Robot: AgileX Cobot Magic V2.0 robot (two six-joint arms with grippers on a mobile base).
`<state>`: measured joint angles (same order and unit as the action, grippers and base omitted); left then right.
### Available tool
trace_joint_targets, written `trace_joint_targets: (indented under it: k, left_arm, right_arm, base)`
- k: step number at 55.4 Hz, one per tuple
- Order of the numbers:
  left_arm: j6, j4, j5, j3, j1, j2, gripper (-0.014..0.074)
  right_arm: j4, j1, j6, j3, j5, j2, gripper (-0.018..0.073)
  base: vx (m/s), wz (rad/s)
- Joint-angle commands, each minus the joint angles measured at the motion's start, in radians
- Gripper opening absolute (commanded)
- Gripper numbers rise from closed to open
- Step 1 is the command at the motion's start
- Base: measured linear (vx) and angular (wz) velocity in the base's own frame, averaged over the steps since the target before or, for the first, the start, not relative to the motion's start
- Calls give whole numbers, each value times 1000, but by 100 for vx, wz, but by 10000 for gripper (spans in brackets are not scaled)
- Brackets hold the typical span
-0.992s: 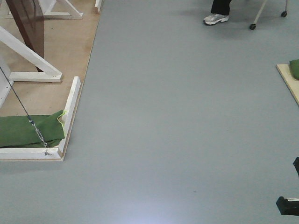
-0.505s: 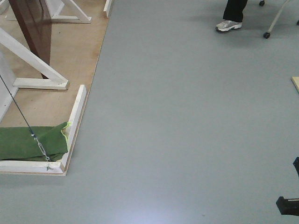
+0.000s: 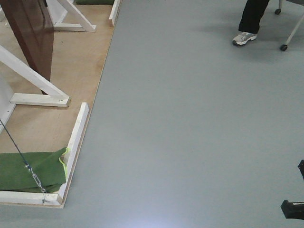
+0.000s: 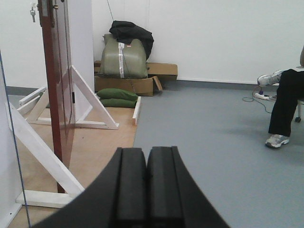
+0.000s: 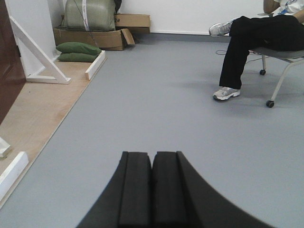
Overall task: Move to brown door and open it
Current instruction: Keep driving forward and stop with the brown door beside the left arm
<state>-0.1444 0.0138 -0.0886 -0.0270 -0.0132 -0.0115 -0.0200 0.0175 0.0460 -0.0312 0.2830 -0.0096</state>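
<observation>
The brown door (image 3: 33,35) is a glossy reddish-brown panel at the top left of the front view, standing on a plywood base. In the left wrist view the brown door (image 4: 57,85) shows edge-on at the left, with keys hanging near its top. A dark slice of the brown door (image 5: 8,71) shows at the left edge of the right wrist view. My left gripper (image 4: 146,156) is shut and empty, some way short of the door. My right gripper (image 5: 152,159) is shut and empty over the grey floor.
White wooden braces (image 3: 35,83) and a white frame rail (image 3: 76,137) edge the plywood base. A green sandbag (image 3: 28,171) and a cable (image 3: 21,156) lie at the near left. More sandbags (image 4: 116,97), cardboard boxes (image 4: 142,80) and a seated person (image 5: 247,42) are ahead.
The view has moved forward and turned left. The door base, sandbag and frame have slid down the picture, and the person's foot has shifted right. Both grippers stay shut.
</observation>
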Motion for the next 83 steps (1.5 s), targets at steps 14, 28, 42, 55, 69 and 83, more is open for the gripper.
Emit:
trace_joint_targets:
  k: [14, 28, 42, 55, 69, 83]
  left_arm:
    - [-6, 0, 89, 17, -6, -17, -3]
    - [-6, 0, 89, 17, -6, -16, -3]
    - [-6, 0, 89, 17, -6, -16, -3]
    - [-6, 0, 89, 17, -6, -15, -3]
    - [-6, 0, 89, 17, -6, -15, -3]
    - [-6, 0, 89, 17, -6, -15, -3]
  right_arm:
    - [7, -2, 6, -4, -82, -16, 0]
    - [7, -2, 6, -4, -82, -15, 0]
    - [7, -2, 6, -4, -82, -15, 0]
    - [7, -2, 6, -4, -82, -15, 0]
    - [7, -2, 6, -4, -82, -15, 0]
    - [7, -2, 6, -4, -82, -15, 0]
  base:
    - [39, 3]
    - [41, 0]
    - [41, -2]
    - [41, -3]
    - [38, -5]
    - [35, -5]
